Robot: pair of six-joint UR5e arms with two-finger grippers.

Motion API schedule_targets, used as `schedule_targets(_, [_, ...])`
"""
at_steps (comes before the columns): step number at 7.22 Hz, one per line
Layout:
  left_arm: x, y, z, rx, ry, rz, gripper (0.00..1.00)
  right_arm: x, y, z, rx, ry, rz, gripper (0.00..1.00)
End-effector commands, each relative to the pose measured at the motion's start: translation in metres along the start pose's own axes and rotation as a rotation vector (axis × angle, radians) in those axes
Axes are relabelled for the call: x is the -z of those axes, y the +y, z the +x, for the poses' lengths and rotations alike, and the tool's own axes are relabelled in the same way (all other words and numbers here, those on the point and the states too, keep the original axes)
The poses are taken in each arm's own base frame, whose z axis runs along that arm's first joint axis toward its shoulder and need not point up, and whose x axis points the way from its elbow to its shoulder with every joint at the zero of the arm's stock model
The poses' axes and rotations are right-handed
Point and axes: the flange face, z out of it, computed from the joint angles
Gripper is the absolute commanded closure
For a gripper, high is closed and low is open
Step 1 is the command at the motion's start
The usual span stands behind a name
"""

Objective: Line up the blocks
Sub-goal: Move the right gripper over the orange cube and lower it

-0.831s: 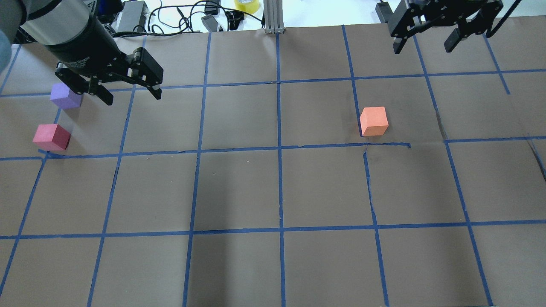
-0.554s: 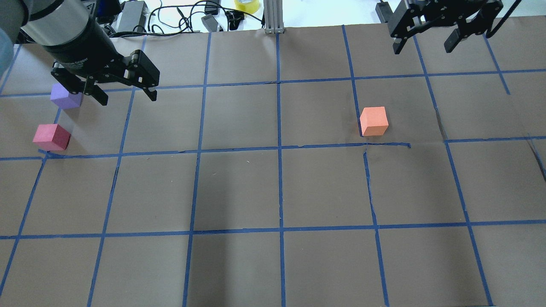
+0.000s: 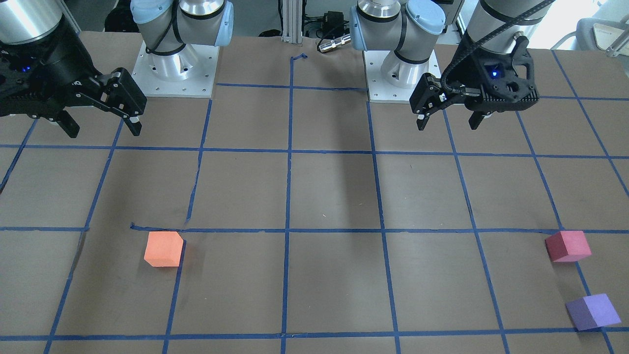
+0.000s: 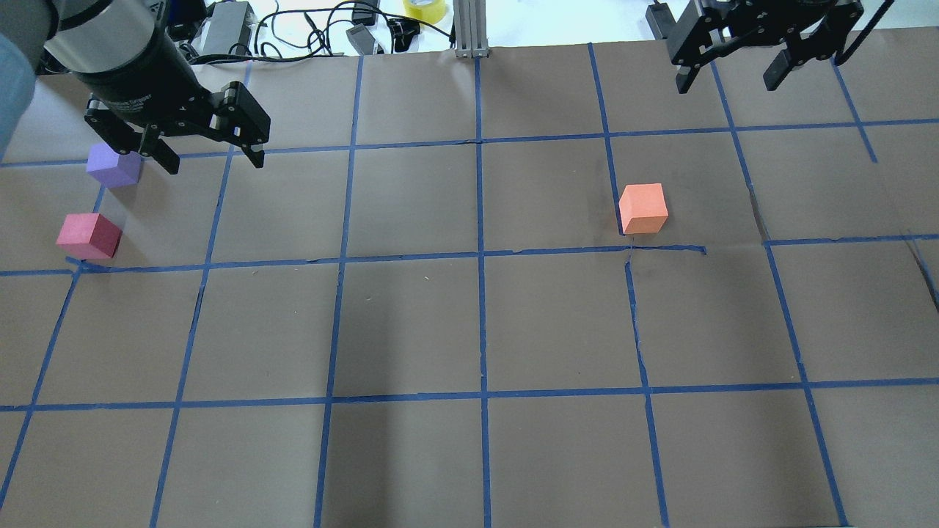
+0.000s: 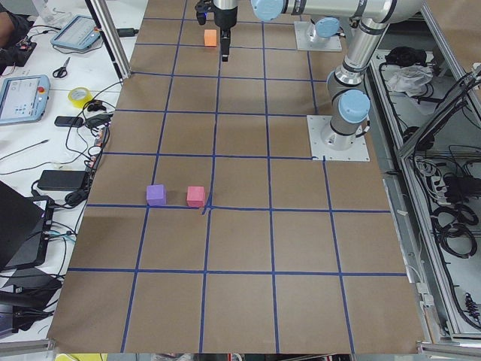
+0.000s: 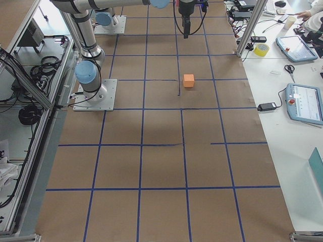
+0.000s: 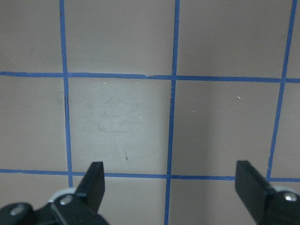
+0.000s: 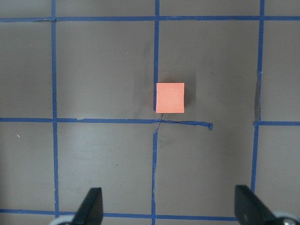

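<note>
Three matte, foam-like cubes of about equal size, each one plain colour with crisp edges, sit on the brown desk (image 4: 411,330). In the overhead view the orange block (image 4: 643,209) lies right of centre, its lower left edge over a line of blue tape (image 4: 480,253). The red-pink block (image 4: 89,236) is at the far left edge, just above a tape crossing. The purple block (image 4: 114,166) is near it, higher in the frame, and the two do not touch. The left hand (image 4: 214,163) hangs at upper left with fingers spread wide, holding nothing. The right hand (image 4: 728,83) hangs at upper right, fingers likewise apart and empty. In its wrist view the orange block shows as a flat square, upper centre.
</note>
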Motion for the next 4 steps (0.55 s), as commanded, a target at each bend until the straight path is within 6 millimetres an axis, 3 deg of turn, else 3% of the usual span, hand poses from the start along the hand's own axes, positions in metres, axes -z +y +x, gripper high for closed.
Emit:
schedule_targets(1, [-0.001,-0.001,0.0,-0.006,0.0,0.003,0.0,-0.008,-0.006,0.009,-0.015,0.004,-0.006,0.0])
schedule_targets(3, [-0.002,-0.002,0.0,-0.012,-0.001,0.001,0.0,-0.084,-0.033,0.021,-0.023,0.043,-0.116,0.0])
schedule_targets(4, [-0.002,-0.002,0.0,-0.012,-0.001,0.001,0.0,-0.138,-0.06,0.027,-0.029,0.048,-0.093,0.0])
